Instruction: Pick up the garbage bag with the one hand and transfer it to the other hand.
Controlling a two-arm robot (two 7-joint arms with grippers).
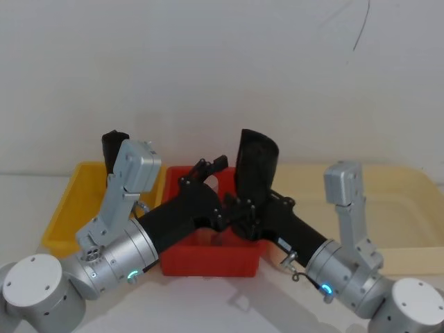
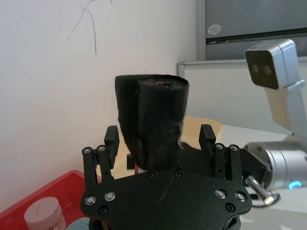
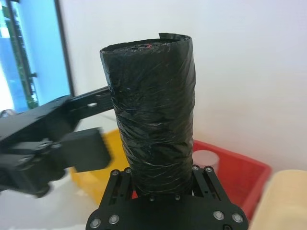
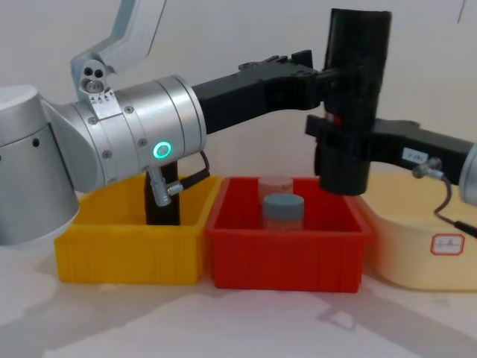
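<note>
Right gripper (image 3: pixel 160 178) jaws: we log them closed on the lower part of the garbage bag (image 3: pixel 151 96), one finger on each side.
Garbage bag: upright black roll, rising well above the right jaws, its lower end just below them.
Left gripper (image 2: pixel 159 139) jaws: spread wider than the roll and set higher on it than the right jaws. We see a gap on each side, and we cannot tell if the tips touch it.
Beneath both jaws: red bin (image 4: pixel 283 257), holding a jar with a grey lid (image 4: pixel 283 209).
Outward of the left jaws: yellow bin (image 4: pixel 127 257), touching the red one, with a second black roll (image 4: pixel 162 205) standing in it.
Outward of the right jaws: cream tub (image 4: pixel 417 257), just beside the red bin.
</note>
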